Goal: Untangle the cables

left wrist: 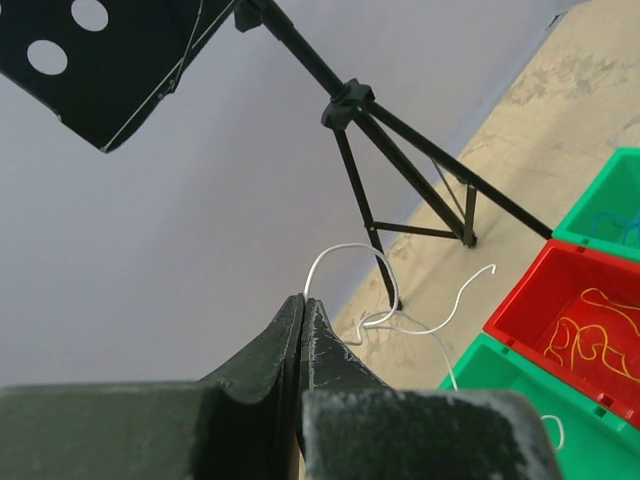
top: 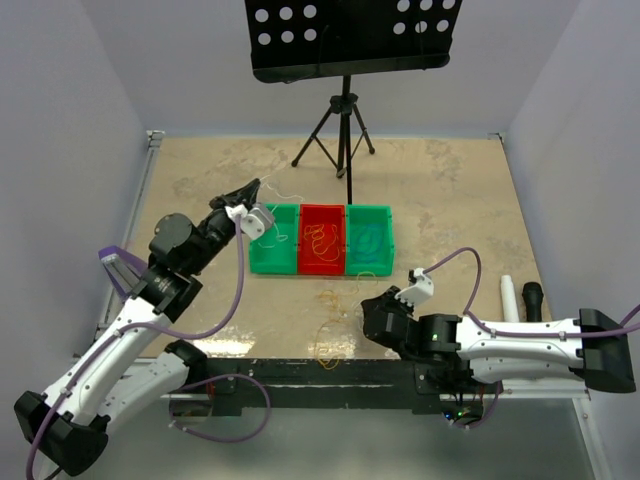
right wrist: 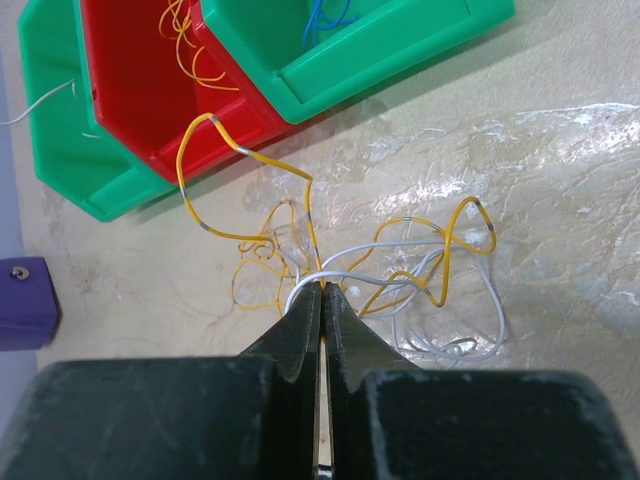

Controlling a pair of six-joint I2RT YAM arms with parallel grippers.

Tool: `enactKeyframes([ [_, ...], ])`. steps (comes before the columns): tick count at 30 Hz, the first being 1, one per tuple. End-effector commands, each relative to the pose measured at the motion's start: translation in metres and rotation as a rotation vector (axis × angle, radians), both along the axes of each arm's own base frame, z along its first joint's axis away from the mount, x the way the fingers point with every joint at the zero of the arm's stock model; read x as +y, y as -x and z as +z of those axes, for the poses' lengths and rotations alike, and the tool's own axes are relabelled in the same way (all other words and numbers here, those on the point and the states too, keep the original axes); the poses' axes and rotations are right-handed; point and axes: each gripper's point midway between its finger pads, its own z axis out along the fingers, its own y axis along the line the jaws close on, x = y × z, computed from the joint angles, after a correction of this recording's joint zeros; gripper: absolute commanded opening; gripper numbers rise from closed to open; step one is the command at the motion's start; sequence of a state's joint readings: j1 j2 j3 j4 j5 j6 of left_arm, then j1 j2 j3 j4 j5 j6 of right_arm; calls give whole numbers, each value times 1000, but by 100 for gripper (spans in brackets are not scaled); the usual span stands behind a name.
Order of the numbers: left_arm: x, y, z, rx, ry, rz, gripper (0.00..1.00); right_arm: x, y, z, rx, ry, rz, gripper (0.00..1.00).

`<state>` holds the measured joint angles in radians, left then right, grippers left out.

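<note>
My left gripper [top: 254, 185] is raised over the back-left corner of the left green bin [top: 270, 262]. In the left wrist view it [left wrist: 303, 298] is shut on a thin white cable [left wrist: 340, 249], which curls down toward that bin [left wrist: 500, 385]. My right gripper [top: 366, 308] is low in front of the bins. In the right wrist view it [right wrist: 322, 286] is shut on a yellow cable [right wrist: 250, 155] in a tangle with a whitish cable [right wrist: 480, 340] on the table. The tangle [top: 329, 335] also shows in the top view. Yellow strands lie in the red bin [top: 322, 240].
A second green bin [top: 368, 268], with bluish strands in it, stands right of the red one. A black music stand tripod [top: 343, 130] stands behind the bins. A white cylinder [top: 508, 295] and a black object [top: 533, 298] lie at the right. A purple block [right wrist: 20, 300] is at the left.
</note>
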<state>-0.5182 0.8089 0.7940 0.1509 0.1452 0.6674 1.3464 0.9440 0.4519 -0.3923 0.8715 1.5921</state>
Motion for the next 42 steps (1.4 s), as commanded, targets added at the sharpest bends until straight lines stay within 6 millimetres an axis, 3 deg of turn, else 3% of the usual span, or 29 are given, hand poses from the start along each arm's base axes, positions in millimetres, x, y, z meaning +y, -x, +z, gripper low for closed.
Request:
enactKeyframes([
  [1,6,-5,6,-69,24,45,0,4,-2,6,-15,-28,-6,0],
  [9,17,-20,-80,66,-54,139,0,6,-2,10,-18,-38,-1,0],
  [12,36,-30,-99,79,-72,256,0,5,-1,12,-17,-40,-2,0],
  [16,41,-30,-121,95,-122,281,0,3,-2,12,-16,-42,-7,0],
  [30,-3,-30,-187,232,-296,44,0,8,-2,11,-14,-22,2,0],
  [37,-9,-40,-228,342,-349,36,0,8,-3,22,-25,-49,-2,0],
  [42,-14,-54,-246,442,-349,62,0,7,-4,25,-32,-53,-1,0],
])
